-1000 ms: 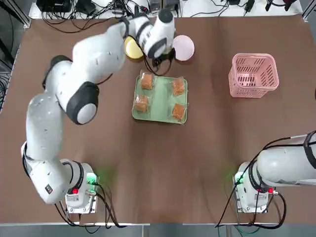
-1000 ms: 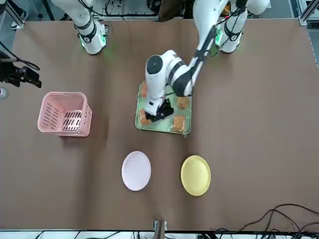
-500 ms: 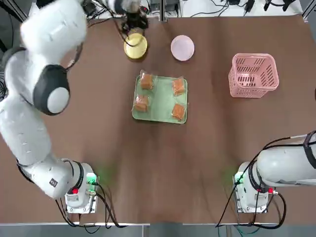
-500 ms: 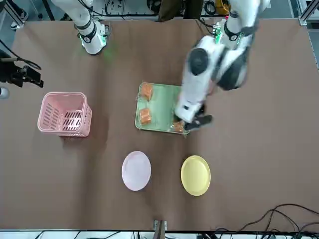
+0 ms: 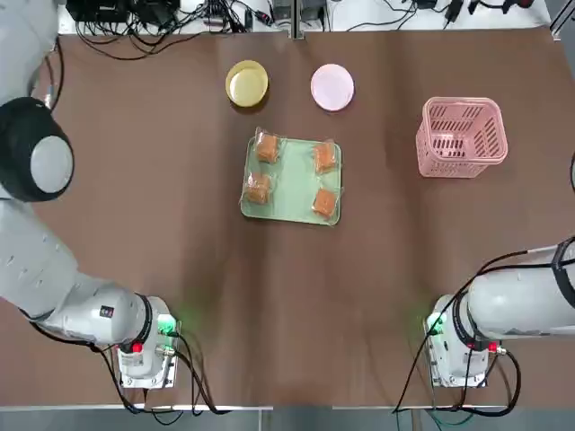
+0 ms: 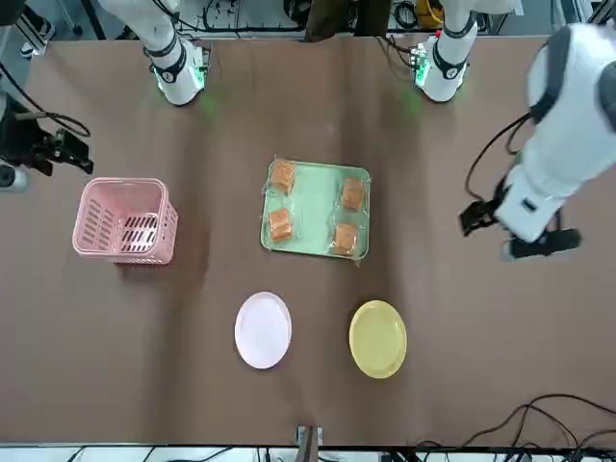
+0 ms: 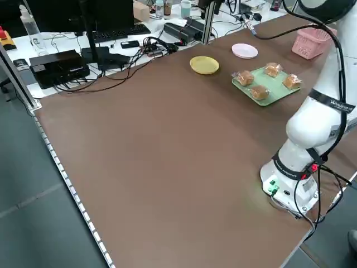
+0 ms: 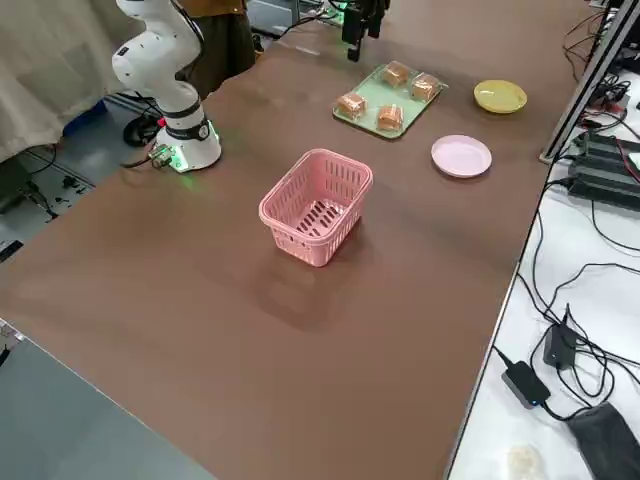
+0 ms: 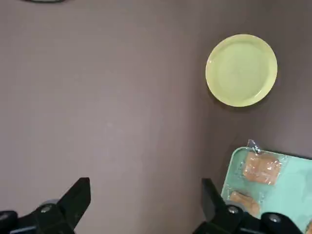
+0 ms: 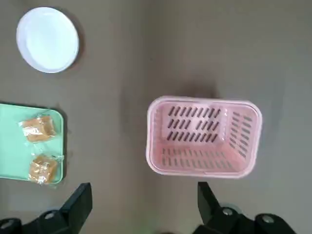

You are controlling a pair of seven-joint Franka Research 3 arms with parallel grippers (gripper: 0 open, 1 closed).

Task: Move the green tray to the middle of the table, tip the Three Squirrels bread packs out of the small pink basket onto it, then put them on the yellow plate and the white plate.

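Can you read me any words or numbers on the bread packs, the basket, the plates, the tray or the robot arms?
No words or numbers can be read on any of them.
Bread packs: none readable.
Pink basket, yellow plate, white plate and green tray: none seen.
Left arm: a small dark label, too small to read.

Both grippers (image 9: 146, 195) (image 10: 146, 197) open, empty, raised

From my overhead feed I see the green tray (image 5: 292, 184) on the table (image 5: 269, 296), two bread packs (image 5: 267, 148) along each side of it. The yellow plate (image 5: 246, 83) and white plate (image 5: 332, 87) lie beyond it; the pink basket (image 5: 461, 137) sits off to the right.
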